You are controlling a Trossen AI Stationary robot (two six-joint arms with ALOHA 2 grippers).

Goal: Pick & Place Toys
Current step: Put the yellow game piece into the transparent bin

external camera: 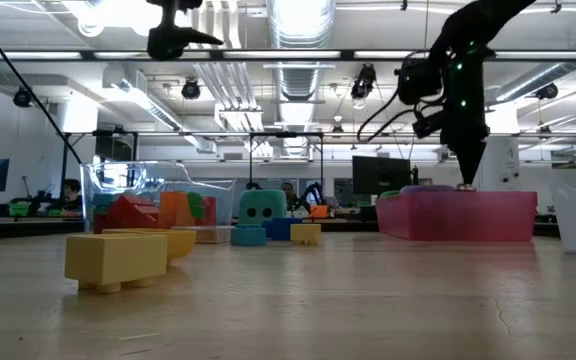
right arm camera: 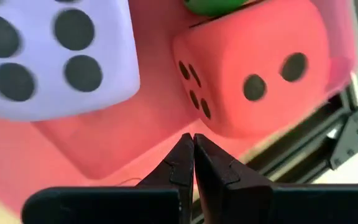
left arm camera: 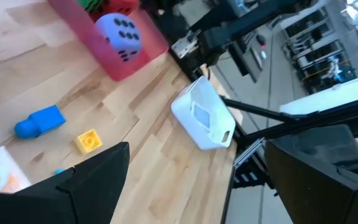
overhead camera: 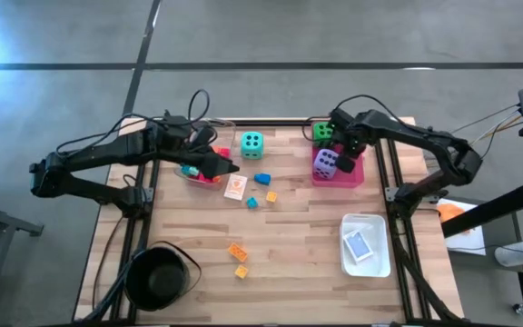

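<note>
The right gripper [right arm camera: 194, 138] hangs over the pink tray [overhead camera: 345, 174] near the table's [overhead camera: 307, 232] far right corner. Its fingers [right arm camera: 182, 162] are pressed tight together and hold nothing. The tips point down into the tray, close to the pink-red die [right arm camera: 260, 62] and the purple die [right arm camera: 48, 56]. The purple die [overhead camera: 325, 163] sits in the pink tray. The green die [overhead camera: 322, 132] is at the tray's far end, by the table's far edge.

The left gripper [overhead camera: 228, 168] is over the far left part of the table, above a clear tray [overhead camera: 198, 174] with small coloured blocks in it. Its fingers [left arm camera: 98, 171] are spread wide and hold nothing.

The teal die [overhead camera: 251, 143] sits on the table near the far edge, about in the middle. A picture card [overhead camera: 235, 186] lies flat just beside the clear tray. A blue block [overhead camera: 262, 178] and a little yellow block [overhead camera: 271, 195] lie near the card. Two orange blocks [overhead camera: 237, 252] lie closer to the near edge.

A white tray [overhead camera: 366, 245] with a card [overhead camera: 360, 245] inside is near the right edge. A round black pot [overhead camera: 157, 277] stands at the near left corner.
</note>
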